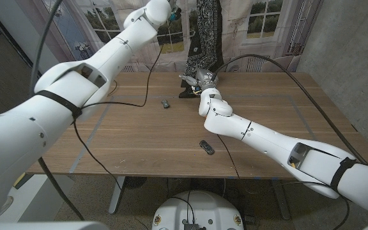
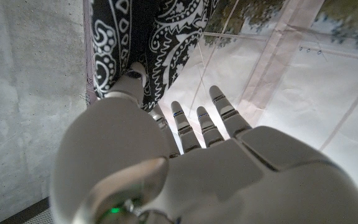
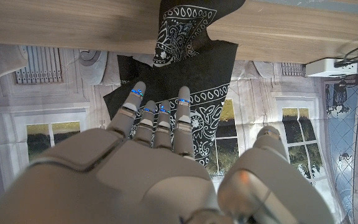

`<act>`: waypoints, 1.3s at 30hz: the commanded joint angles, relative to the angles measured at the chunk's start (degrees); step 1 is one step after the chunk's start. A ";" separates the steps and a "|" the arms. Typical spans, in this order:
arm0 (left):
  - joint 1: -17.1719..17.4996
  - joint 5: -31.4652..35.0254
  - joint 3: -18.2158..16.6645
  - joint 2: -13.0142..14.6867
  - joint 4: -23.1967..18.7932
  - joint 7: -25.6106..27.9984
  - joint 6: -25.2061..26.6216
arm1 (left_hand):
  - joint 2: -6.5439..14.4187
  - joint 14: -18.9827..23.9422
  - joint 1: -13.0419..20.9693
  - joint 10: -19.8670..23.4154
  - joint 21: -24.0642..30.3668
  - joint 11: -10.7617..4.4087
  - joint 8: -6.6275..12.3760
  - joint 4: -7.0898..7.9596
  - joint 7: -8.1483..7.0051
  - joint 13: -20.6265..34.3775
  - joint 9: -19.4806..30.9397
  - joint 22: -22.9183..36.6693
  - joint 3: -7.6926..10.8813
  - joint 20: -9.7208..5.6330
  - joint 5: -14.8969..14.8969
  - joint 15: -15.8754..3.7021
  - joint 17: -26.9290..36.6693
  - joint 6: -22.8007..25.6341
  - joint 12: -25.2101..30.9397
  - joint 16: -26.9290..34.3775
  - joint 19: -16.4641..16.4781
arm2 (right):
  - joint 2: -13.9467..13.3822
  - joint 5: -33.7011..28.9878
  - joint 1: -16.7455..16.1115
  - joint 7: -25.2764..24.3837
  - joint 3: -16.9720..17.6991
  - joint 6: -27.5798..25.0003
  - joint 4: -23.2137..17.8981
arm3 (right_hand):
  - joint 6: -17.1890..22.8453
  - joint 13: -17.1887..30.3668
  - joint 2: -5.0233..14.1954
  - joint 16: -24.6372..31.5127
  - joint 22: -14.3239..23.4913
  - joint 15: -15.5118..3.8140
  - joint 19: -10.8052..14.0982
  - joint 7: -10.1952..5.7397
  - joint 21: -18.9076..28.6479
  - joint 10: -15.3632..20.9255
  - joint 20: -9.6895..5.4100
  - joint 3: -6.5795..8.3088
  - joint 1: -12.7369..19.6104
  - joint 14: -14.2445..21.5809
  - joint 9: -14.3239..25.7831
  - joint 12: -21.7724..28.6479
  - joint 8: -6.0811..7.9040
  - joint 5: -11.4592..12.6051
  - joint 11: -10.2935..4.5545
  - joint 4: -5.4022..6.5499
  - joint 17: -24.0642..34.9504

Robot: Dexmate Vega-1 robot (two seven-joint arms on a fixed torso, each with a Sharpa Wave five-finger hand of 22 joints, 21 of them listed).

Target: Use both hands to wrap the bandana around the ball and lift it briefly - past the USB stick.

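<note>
My left arm reaches high over the tabletop's far edge, and my left hand [image 2: 166, 155] pinches the upper part of the bandana [image 1: 207, 32] between thumb and fingers, so the black-and-white cloth hangs down toward the far edge. A small dark object [image 1: 164, 103] lies on the tabletop a little left of the cloth's foot; I cannot tell what it is. My right hand [image 1: 203, 82] sits at the far edge by the bandana's bottom end, fingers reaching to the cloth; whether they grip it I cannot tell. The ball is hidden from me. The USB stick [image 1: 207, 147] lies nearer the tabletop's front edge, beside my right forearm.
</note>
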 commanded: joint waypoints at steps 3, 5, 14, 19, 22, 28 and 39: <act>-0.97 0.75 0.81 -0.75 -0.80 -2.48 -1.86 | -0.97 -0.33 0.62 0.71 0.31 0.31 6.89 0.30 6.44 -0.04 3.32 0.03 1.64 0.37 3.21 -0.90 0.43 10.49 0.27 0.05 -0.62 | 2.19 0.26 1.92 -1.51 -0.92 -0.78 5.39 | -9.00 0.59 0.62 -1.13 0.13 1.35 1.24 2.06 -0.28 -5.41 -0.05 -0.89 0.68 -0.08 0.19 -2.48 -2.03 0.95 1.10 -0.06 0.31; -0.86 0.43 0.60 -0.68 -1.30 -3.02 -2.15 | -1.33 -0.20 0.49 1.03 0.35 0.28 7.55 0.43 6.68 -0.02 4.01 0.00 1.94 0.46 4.47 -0.92 0.50 10.97 0.35 0.17 -0.62 | 2.86 0.37 2.00 -2.38 -0.66 -1.11 6.59 | -9.83 0.64 0.72 -1.26 0.13 1.37 1.37 2.08 -0.32 -6.10 0.03 -0.93 0.79 -0.18 0.22 -2.67 -2.02 1.01 1.17 -0.07 0.33; -0.55 -2.73 -0.62 -0.62 -1.82 -7.41 -5.38 | -4.42 1.34 -1.07 3.89 0.03 0.94 14.76 0.87 9.20 0.28 13.64 -0.26 6.53 1.13 19.70 -1.90 1.10 12.30 0.93 1.01 -1.47 | 6.09 0.43 2.61 -7.41 -0.19 -2.04 12.57 | -8.44 0.89 1.54 -0.04 0.22 0.57 5.35 2.24 0.59 -3.41 -0.06 -0.94 2.44 4.38 0.55 -1.16 -0.29 1.37 1.47 -0.56 0.43; 0.09 -2.51 -0.84 -0.10 -3.91 -7.54 -4.99 | -6.19 2.12 -3.04 4.94 -0.81 0.81 17.73 1.11 9.73 0.54 18.42 -0.51 11.07 1.29 26.95 -2.45 1.30 11.65 1.16 1.23 -1.31 | 7.94 1.34 2.85 -9.73 0.60 -2.08 15.73 | -4.67 1.22 1.84 1.77 0.35 -0.93 8.13 2.09 1.14 0.23 0.82 -1.33 3.53 9.76 0.87 0.25 0.94 1.66 0.77 -0.83 1.00; 0.21 -1.32 -0.60 0.21 -5.26 -6.79 -3.21 | -6.20 2.37 -3.38 5.29 -0.78 0.90 18.04 1.26 9.66 0.60 19.23 -0.43 11.50 1.31 27.80 -2.59 1.33 11.04 1.27 1.30 -1.30 | 6.66 2.75 3.14 -7.52 0.57 -1.56 14.23 | -5.78 1.64 5.12 1.96 0.48 -1.11 9.38 -6.81 1.22 -0.10 0.93 0.66 8.19 10.55 2.64 -0.21 2.01 1.68 0.61 -2.08 1.76; 0.02 -1.35 -0.89 -0.46 -4.11 -6.10 -2.61 | -6.23 2.42 -3.89 5.14 -0.69 0.70 18.50 1.45 9.42 0.67 20.31 -0.33 11.89 1.31 28.76 -2.63 1.37 10.35 1.17 1.28 -1.28 | 6.90 3.09 3.75 -7.59 0.04 -3.00 14.48 | -3.17 2.34 6.73 4.58 0.58 -2.70 10.07 -4.90 1.05 7.11 0.85 0.75 9.15 16.34 4.89 2.25 5.16 -1.10 -0.36 -1.62 3.24; -0.03 -3.47 -0.97 -0.82 -3.46 -9.29 -5.20 | -6.70 2.33 -4.74 5.07 -0.59 0.89 20.13 1.37 9.94 0.85 23.01 -0.28 13.04 1.40 31.23 -2.48 1.45 9.96 1.05 1.15 -1.30 | 9.70 4.37 4.75 -11.61 0.48 0.07 20.91 | 13.22 6.35 3.58 11.11 0.68 -6.45 13.11 -1.63 1.06 22.80 -0.12 -4.36 4.44 30.17 5.73 11.40 12.17 -1.14 -2.53 0.61 9.48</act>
